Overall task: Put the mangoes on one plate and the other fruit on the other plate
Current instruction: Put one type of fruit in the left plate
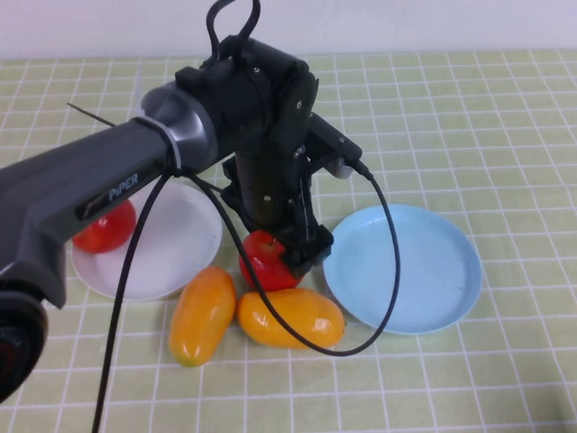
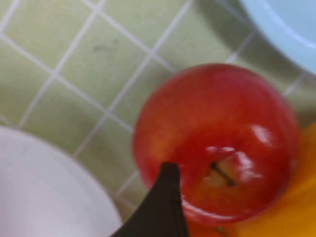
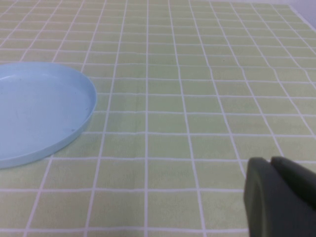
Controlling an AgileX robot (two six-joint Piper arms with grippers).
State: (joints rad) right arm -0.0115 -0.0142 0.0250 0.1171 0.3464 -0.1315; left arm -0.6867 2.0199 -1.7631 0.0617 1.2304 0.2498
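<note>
Left end effector (image 1: 287, 255) held open over round glossy red apple (image 1: 267, 261), mid-frame, for grasping; right end effector (image 3: 281, 197) shut, parked by the round light blue plate (image 3: 39, 111).

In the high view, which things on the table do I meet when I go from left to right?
Apple on the white plate → white plate → left mango → second apple, with the open left hand over it → light blue plate. The other mango overlaps these, so I omit it. The shut right hand is outside this view.
</note>
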